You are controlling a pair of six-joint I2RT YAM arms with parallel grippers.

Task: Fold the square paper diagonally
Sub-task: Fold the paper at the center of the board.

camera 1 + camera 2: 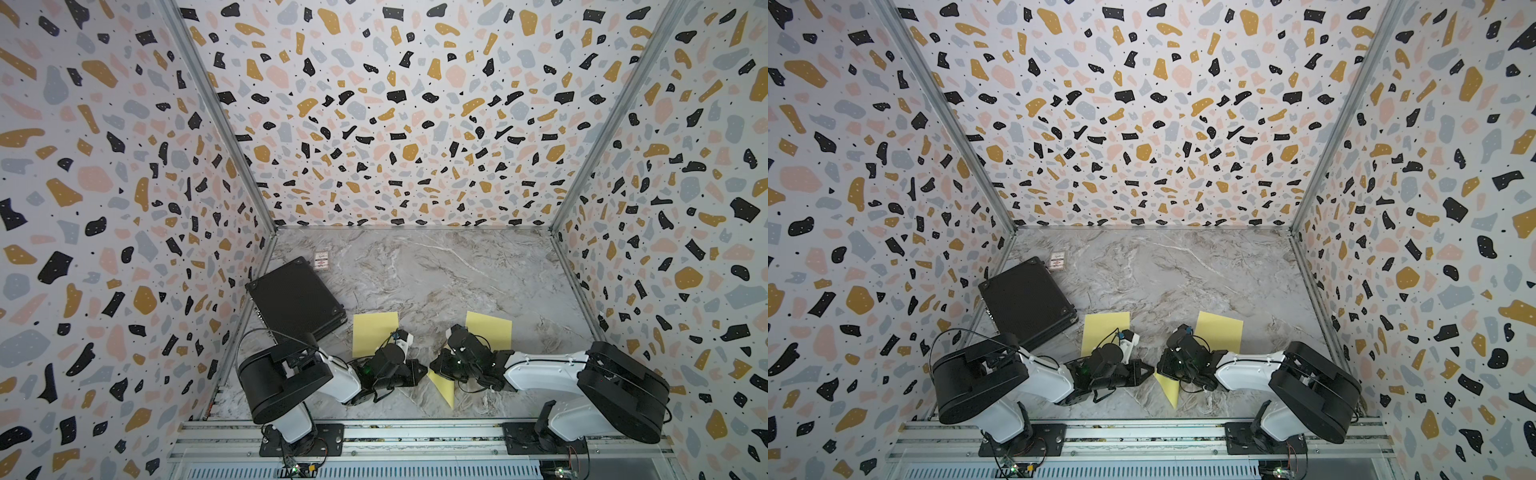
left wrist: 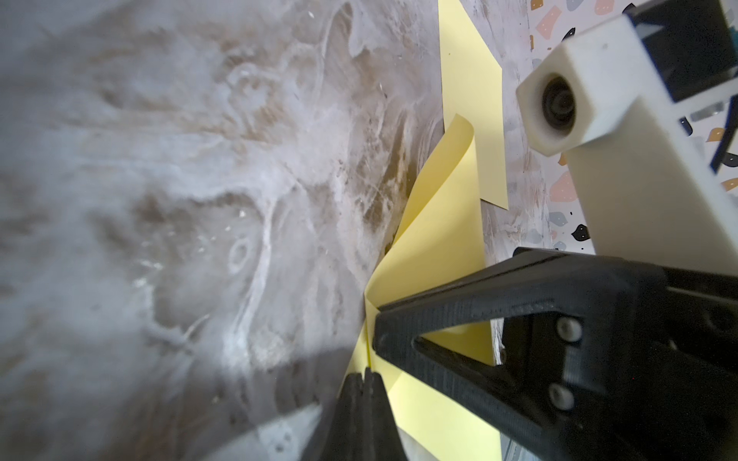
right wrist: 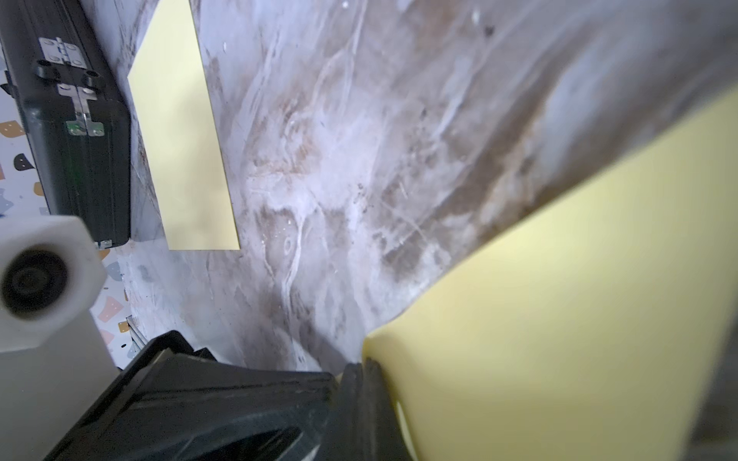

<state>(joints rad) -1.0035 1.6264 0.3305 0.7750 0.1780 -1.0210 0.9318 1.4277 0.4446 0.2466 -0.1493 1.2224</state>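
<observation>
In both top views three yellow sheets lie on the marble desk [image 1: 436,274]: one flat sheet [image 1: 374,332] beside the black case [image 1: 295,301], another flat sheet [image 1: 492,328] partly under the right arm, and the paper being worked [image 1: 444,384] near the front edge, between the two arms. Only a pointed yellow part of it shows there; the left end effector [image 1: 419,371] and right end effector [image 1: 434,368] nearly meet over it and hide the rest, so the state of the fold cannot be read from above. In the left wrist view the left end effector [image 2: 364,379] is clenched on an edge of the paper [image 2: 435,239], which curls up off the desk in a loose arc; the right end effector [image 2: 377,331] is beside it, its tip against the same sheet, though whether it pinches the sheet is unclear here. In the right wrist view the right end effector [image 3: 361,371] is clamped on the paper [image 3: 559,319], which fills the lower right of the frame as a blurred yellow plane, its far corners cut off. The sheet looks light, limp and easily creased, likely to slide on the smooth desk; a hold at a corner, pulled gently toward the opposite corner, seems best.
</observation>
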